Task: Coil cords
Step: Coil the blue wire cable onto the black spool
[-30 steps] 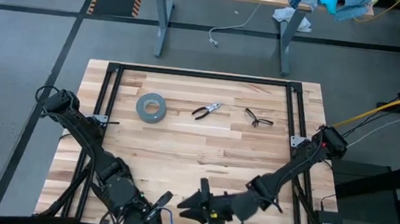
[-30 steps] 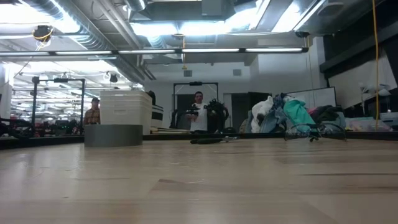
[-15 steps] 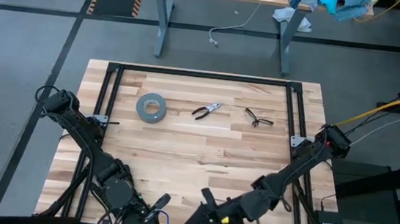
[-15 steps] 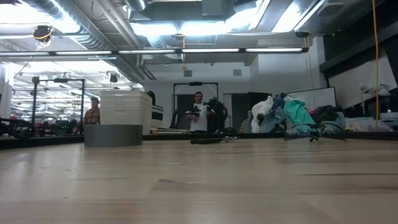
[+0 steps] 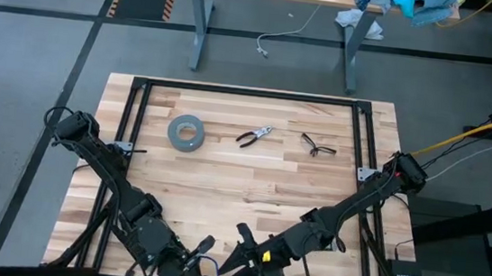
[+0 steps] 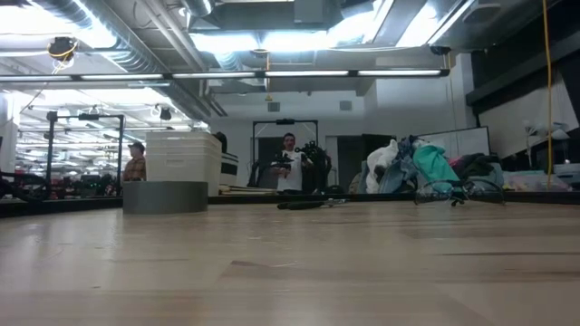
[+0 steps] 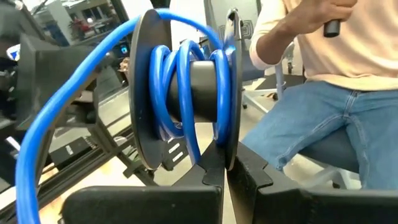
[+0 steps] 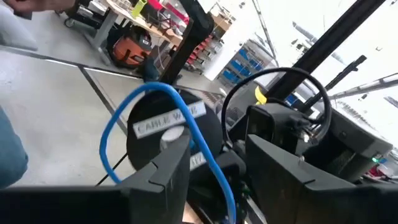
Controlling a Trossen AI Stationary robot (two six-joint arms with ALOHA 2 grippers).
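The cord is a bright blue cable wound on a black reel beyond the table's near edge; a loose loop arcs away from it. In the high view only a bit of blue shows at the bottom. My left gripper is shut on the reel. My right gripper is open just to its right. In the right wrist view, the blue cord runs between its spread fingers in front of the labelled reel. I cannot tell whether the cord touches them. My left gripper pinches the lower edge of one of the reel's flanges between its two fingers. The reel stands upright above the fingers, clear of the table, with its axle lying across them.
A grey tape roll, pliers and glasses lie on the far half of the table. A person in jeans sits close beyond the reel. The black frame rails border the wooden top.
My right gripper has moved slightly and turned. It has stayed open throughout. The left gripper has stayed almost where it was, still holding the reel.
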